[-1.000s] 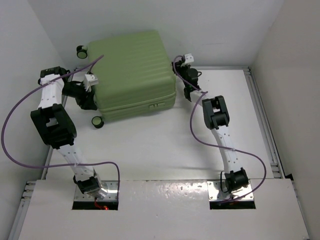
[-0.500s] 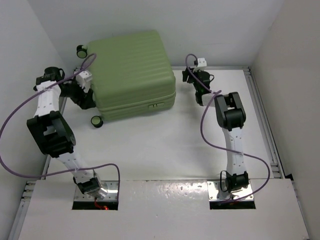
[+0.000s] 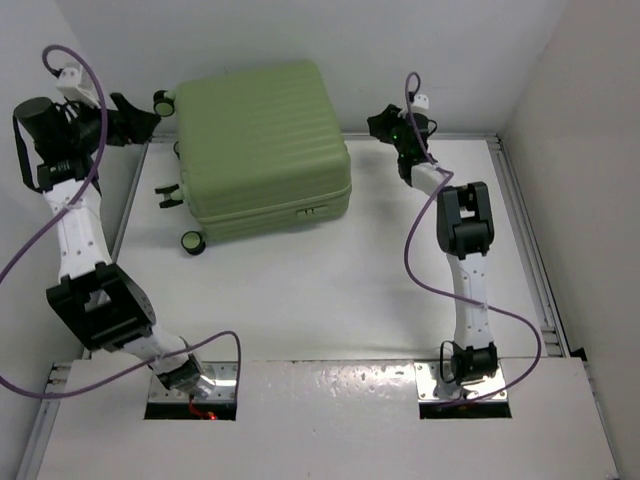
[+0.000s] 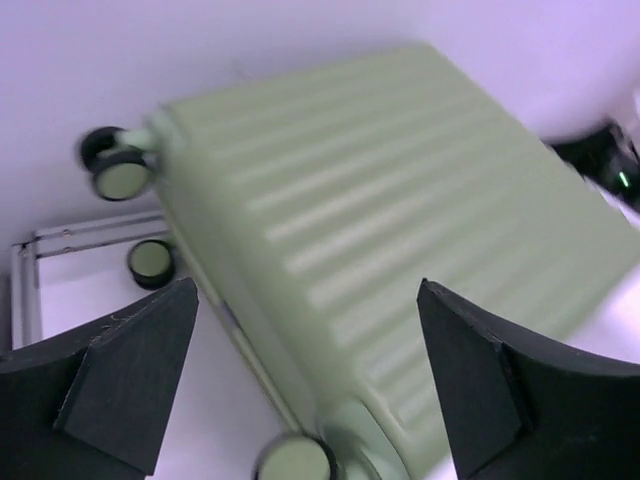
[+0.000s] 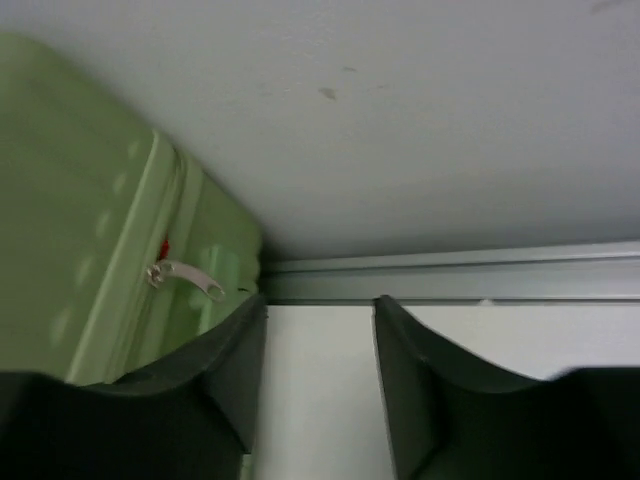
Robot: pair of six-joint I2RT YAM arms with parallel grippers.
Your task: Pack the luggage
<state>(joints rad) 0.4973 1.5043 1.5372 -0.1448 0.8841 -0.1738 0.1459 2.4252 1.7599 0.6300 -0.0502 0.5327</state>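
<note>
Though closed, luggage [image 3: 262, 145] flat on table [image 3: 330, 290].

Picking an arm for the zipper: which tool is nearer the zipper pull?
Right. The right tool sits just beside the zipper pull at the luggage corner; the left tool is by the wheels, opposite side.

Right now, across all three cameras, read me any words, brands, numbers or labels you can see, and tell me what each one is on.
No text can be read in any view.
The luggage: no brand or label shows on its ribbed shell.
The small fitting by its seam: too small to tell whether it bears digits or a logo.
The metal zipper pull in the right wrist view: blurred, with no legible marking.
</note>
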